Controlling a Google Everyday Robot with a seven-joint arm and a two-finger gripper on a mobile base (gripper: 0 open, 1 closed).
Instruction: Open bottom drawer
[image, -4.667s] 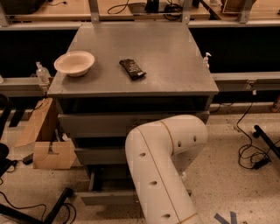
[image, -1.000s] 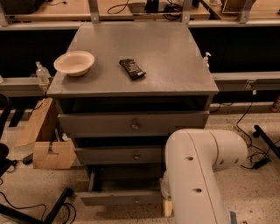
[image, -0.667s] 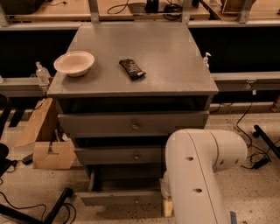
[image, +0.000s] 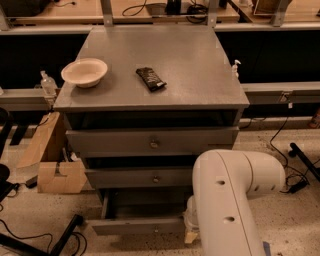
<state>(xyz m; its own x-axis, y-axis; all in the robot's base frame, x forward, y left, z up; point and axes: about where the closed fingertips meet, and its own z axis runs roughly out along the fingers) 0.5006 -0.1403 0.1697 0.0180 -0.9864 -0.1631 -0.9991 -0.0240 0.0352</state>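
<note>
The bowl (image: 84, 71) sits on the cabinet top (image: 200, 55) near its left edge, toward the front-left corner. The wrapped bar (image: 150, 78) lies to the right of the bowl, about midway between the left and right edges. Under the front edge three drawers are stacked: the top drawer (image: 125, 142), the middle drawer (image: 125, 178) below it, and the bottom drawer (image: 131, 226) lowest, jutting farthest forward. The arm (image: 227, 200) stands before the front-right corner, and the gripper (image: 190, 227) is low at the bottom drawer's right end. A cardboard box (image: 57, 176) stands on the floor to the left of the drawers.
</note>
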